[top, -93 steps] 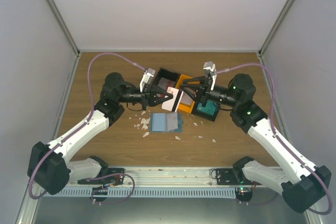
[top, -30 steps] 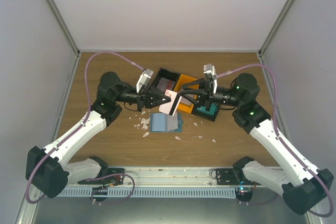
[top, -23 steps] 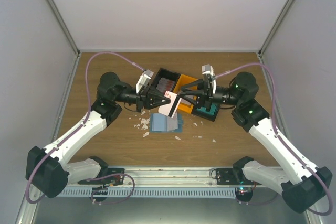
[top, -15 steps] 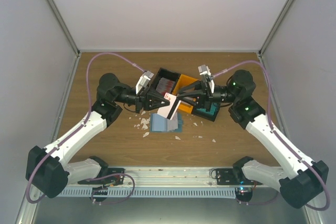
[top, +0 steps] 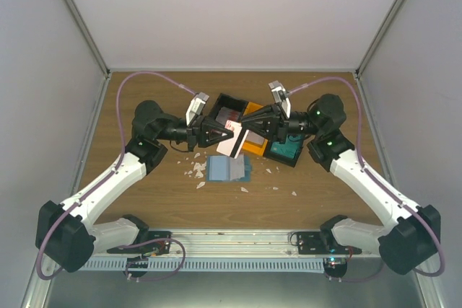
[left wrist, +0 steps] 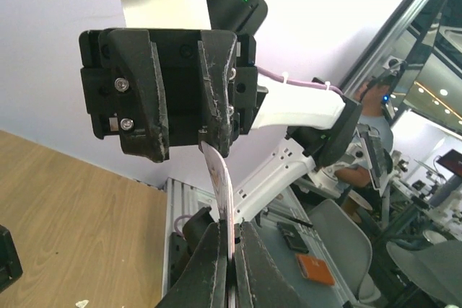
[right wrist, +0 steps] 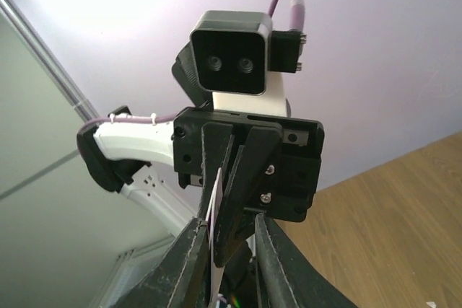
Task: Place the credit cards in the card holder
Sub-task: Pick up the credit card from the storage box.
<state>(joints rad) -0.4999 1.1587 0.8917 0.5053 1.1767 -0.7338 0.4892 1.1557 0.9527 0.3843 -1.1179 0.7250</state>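
Observation:
A whitish card with a red end (top: 234,142) hangs in the air above the open light-blue card holder (top: 228,169), which lies flat on the table. My left gripper (top: 228,135) is shut on the card's left edge; in the left wrist view the card (left wrist: 220,185) stands edge-on out of that gripper (left wrist: 229,232). My right gripper (top: 247,128) faces it from the right, open, with its jaws on either side of the card's free end. In the right wrist view the card (right wrist: 214,207) sits near the left finger (right wrist: 193,250).
A black bin (top: 229,108) holding more cards, an orange bin (top: 254,143) and another black bin with something teal in it stand just behind the grippers. Small white scraps (top: 195,171) lie left of the card holder and in front of it.
The right gripper has moved left and tilted until its open jaws straddle the card's end. The left gripper has kept its hold on the card and shifted only slightly.

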